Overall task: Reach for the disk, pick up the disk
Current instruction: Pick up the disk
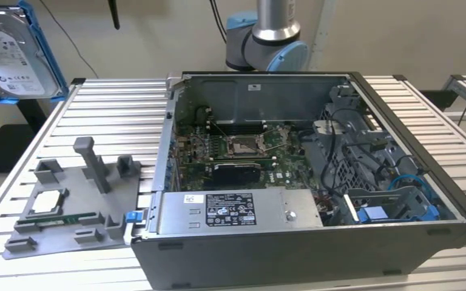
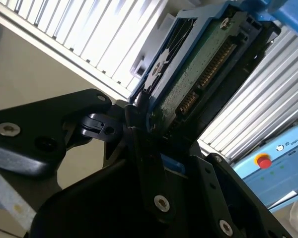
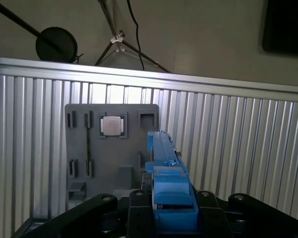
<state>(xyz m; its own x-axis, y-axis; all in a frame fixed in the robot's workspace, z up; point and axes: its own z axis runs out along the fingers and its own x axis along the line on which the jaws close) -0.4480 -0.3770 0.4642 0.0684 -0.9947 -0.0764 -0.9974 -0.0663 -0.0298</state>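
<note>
The claw (image 2: pixel 159 130) is clamped shut on the disk (image 1: pixel 19 51). In the second wrist view its black fingers (image 2: pixel 135 116) pinch one end of the drive. You can see the green circuit board and the row of connector pins on the underside, with the blue frame (image 2: pixel 165 47) running along the edge.

In the exterior view the disk hangs in the air at the top of the exterior view's left, clear of the slatted table (image 1: pixel 111 109). It's roughly upright, with its white label (image 1: pixel 16 63) facing the camera. The label has dark print and a round logo, but I can't make out the text.

In the first wrist view the blue frame is seen edge-on, and the grey fixture plate (image 3: pixel 120 148) lies on the table below with a square silver chip (image 3: pixel 111 125) in one pocket.

The open computer case (image 1: pixel 298 248) sits in the middle of the table. Its power supply (image 1: pixel 229 209) also has a sticker with small print.
</note>
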